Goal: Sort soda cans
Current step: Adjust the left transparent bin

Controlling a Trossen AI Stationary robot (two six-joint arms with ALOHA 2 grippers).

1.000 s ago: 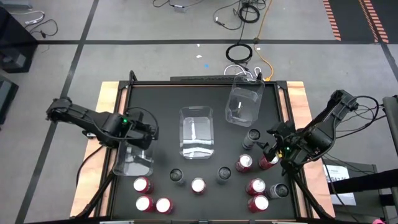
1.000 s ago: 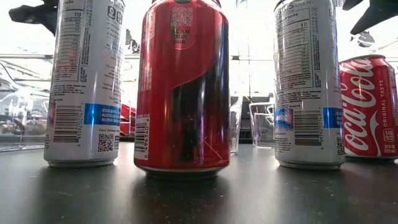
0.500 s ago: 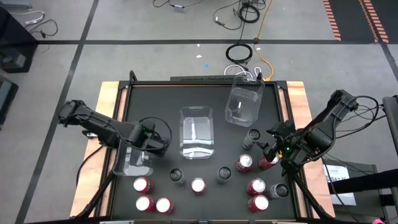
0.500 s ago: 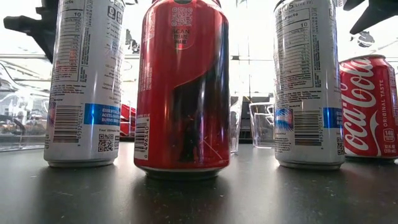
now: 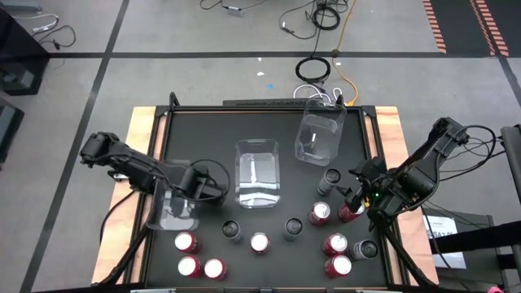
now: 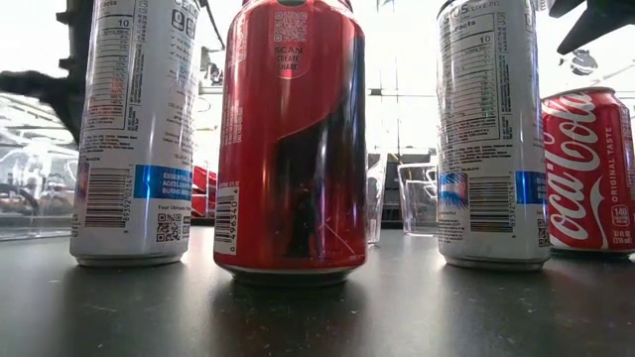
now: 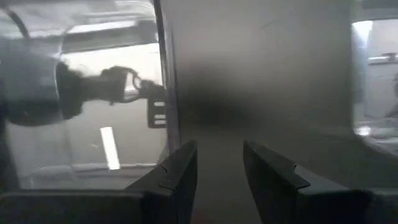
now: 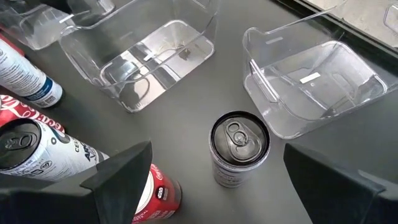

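Black tabletop (image 5: pixel 212 146) held three clear bins and scattered cans. Right gripper (image 8: pixel 217 180) was spread wide, a dark-topped can (image 8: pixel 239 149) upright just ahead between its fingers. Can looked rigid, slick, thin-walled; best gripped mid-body. Left gripper (image 7: pixel 219 171) sat partly open, empty, beside a bin (image 5: pixel 175 207).

Landmark: you can place everything from the middle bin (image 5: pixel 257 173) at the desk's (image 5: pixel 210 130) centre.
Far bin (image 5: pixel 316 134): behind the middle bin, to its right, tilted.
Left bin (image 5: pixel 174 207): left of the middle bin, nearer the front edge.
Soda cans (image 5: pixel 259 242): mostly in front of the middle bin, strung across the front.
Left gripper (image 5: pixel 218 185): between the left bin and the middle bin.
Right gripper (image 5: pixel 350 195): right of the middle bin, over the right-hand cans.
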